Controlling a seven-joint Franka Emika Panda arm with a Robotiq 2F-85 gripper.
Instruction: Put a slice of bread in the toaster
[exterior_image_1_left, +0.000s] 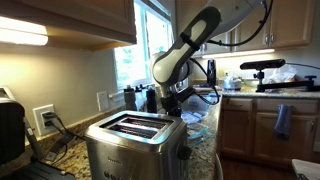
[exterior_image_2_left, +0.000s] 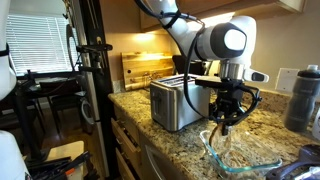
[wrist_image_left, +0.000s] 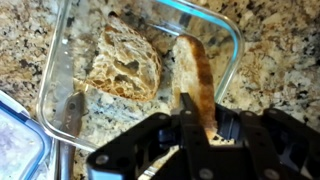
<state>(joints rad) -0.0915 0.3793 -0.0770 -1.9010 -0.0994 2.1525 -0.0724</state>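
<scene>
**Wrist view: bread pinched on edge over the glass dish**

In the wrist view I saw the slice of bread standing on its edge, crust side towards the camera, with its lower end running down between the fingers. The gripper was closed on it, one finger against each face. The slice sat inside the glass dish, close to that dish's right wall. The other slice lay flat near the middle of the dish, apart from the one I held. A metal utensil lay against the dish's left wall, though I could not make out what kind it was.

In an exterior view the gripper hung just above the dish, which stood beside the front edge of the granite counter. The toaster stood on the same counter, nearer its left end and a little back from the front edge, just beside the gripper but not touching it. Both its top slots looked dark in an exterior view. A grey bottle stood towards the counter's back edge at the right.
</scene>
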